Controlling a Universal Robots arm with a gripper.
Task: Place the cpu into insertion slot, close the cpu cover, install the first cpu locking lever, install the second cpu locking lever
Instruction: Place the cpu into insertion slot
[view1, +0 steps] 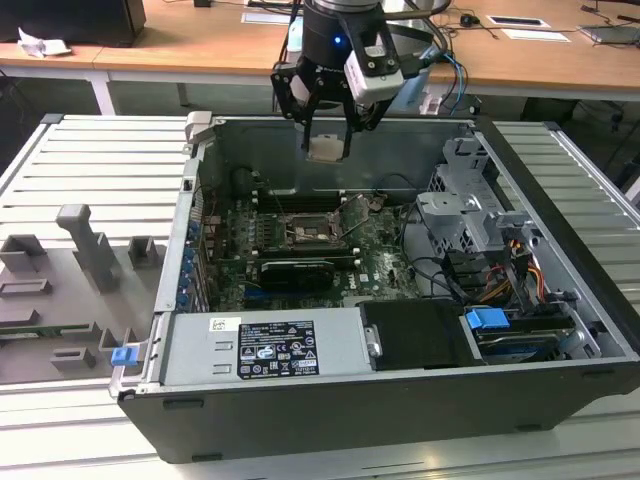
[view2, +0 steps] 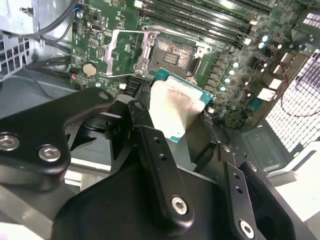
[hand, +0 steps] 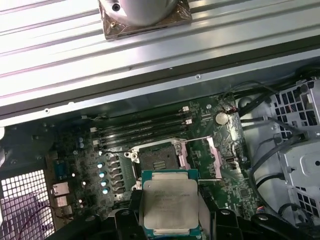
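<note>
The cpu (view1: 326, 149) is held clamped between the jaws, which are closed on two of its opposite edges. It is carried in the air above the open computer case (view1: 400, 420), near the case's back wall and well clear of the motherboard (view1: 240, 240). The case itself is stood on the slatted bench (view1: 80, 160).

In both wrist views the chip's pale metal top (hand: 167, 205) is seen in front of the insertion slot (hand: 156, 158), which lies bare and dark near the middle of the board, just beside the long memory slots (hand: 140, 131). The cpu cover (hand: 202, 157) is swung open to one side of the slot, so the way down is unblocked. Nothing has yet been seated.

Several faults can be judged likely from here. The chip is gripped only by thin edges, so a slip or a twist in the grip could be caused by any knock against the case wall or the raised cover (view2: 127, 52). If the chip is lowered off square or out of line with the silvery rim (view2: 172, 56), the fine contacts inside the slot could be bent. A wrong rotation would not be taken up by the slot, and force applied then would harm both parts. Whether the chip is held quite level cannot be told
</note>
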